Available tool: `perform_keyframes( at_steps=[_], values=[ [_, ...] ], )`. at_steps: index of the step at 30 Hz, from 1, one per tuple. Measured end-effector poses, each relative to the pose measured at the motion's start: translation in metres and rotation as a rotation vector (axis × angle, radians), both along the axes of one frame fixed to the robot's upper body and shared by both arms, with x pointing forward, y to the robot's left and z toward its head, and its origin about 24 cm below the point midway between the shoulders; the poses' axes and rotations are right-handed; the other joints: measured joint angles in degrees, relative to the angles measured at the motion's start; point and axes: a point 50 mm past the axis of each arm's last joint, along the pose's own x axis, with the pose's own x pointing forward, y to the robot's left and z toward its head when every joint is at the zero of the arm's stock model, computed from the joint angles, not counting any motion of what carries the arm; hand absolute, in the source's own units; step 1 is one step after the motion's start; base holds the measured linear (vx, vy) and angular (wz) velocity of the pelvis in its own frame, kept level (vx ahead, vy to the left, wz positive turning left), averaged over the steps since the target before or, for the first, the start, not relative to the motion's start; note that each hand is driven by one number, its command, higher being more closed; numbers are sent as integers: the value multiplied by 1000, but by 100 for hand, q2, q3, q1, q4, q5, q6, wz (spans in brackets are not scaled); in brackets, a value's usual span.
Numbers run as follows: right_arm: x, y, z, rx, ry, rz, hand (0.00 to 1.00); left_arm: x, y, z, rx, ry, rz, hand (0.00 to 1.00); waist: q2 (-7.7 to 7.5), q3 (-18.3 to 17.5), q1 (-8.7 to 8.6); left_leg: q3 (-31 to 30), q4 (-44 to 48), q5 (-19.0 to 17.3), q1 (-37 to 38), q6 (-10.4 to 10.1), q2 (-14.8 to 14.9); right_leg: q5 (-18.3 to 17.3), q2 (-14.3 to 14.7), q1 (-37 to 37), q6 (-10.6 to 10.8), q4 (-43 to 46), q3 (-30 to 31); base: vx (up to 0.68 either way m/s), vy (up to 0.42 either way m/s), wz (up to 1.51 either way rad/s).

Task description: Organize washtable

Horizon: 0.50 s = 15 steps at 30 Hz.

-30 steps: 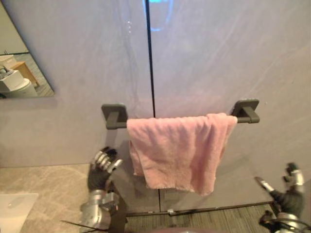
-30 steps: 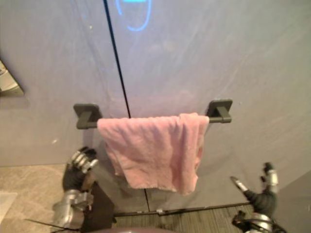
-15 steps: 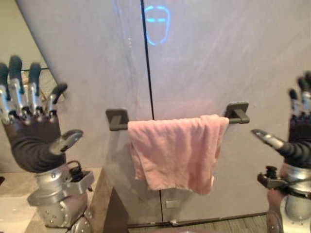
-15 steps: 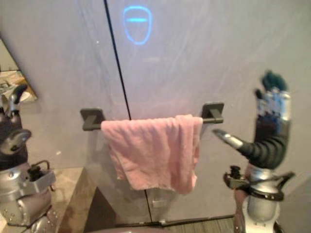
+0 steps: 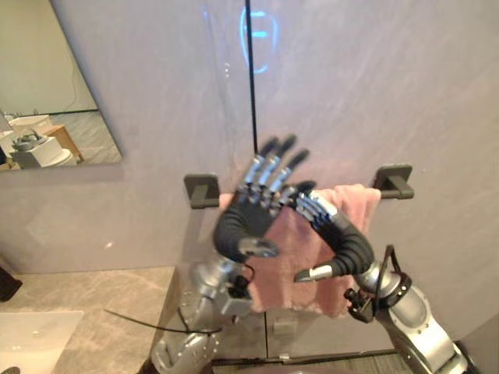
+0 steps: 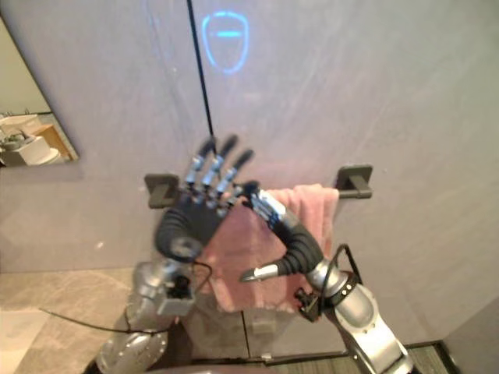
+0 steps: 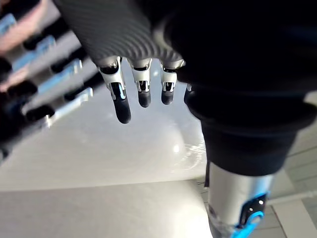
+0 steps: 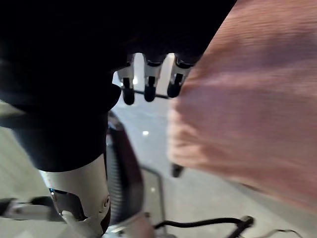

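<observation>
Pink towel (image 5: 355, 206) over wall bar (image 5: 394, 181), left hand (image 5: 245, 223) and right hand (image 5: 334, 231) before it, fingers straight, empty.

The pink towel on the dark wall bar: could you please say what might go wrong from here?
The left robot hand and right robot hand, both open, overlap before the pink towel and may collide. The towel hangs bunched on the dark wall bar; a one-sided tug could drag it off.

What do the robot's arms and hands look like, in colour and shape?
Both arms are silver-grey metal. The left hand and right hand have silver fingers with dark tips, and dark ribbed covers. A small blue light shows on the left wrist.
</observation>
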Motion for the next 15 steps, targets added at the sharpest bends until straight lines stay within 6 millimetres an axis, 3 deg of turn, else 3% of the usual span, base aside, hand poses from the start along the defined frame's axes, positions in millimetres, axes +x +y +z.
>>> perform_keyframes(
  at_steps=[5,15],
  values=[
    [0,0,-40,-171,148,4,0,-8,-30,-20,83,66,-209,0,-18,160,5,6,-7,0,15,0,-8,2,-7,8,3,0,8,0,0,0],
    [4,0,-77,-331,211,-67,0,-5,-39,-46,219,105,-242,0,37,393,-41,21,-14,0,34,0,-5,1,-4,-2,2,23,27,-9,-1,0]
  ],
)
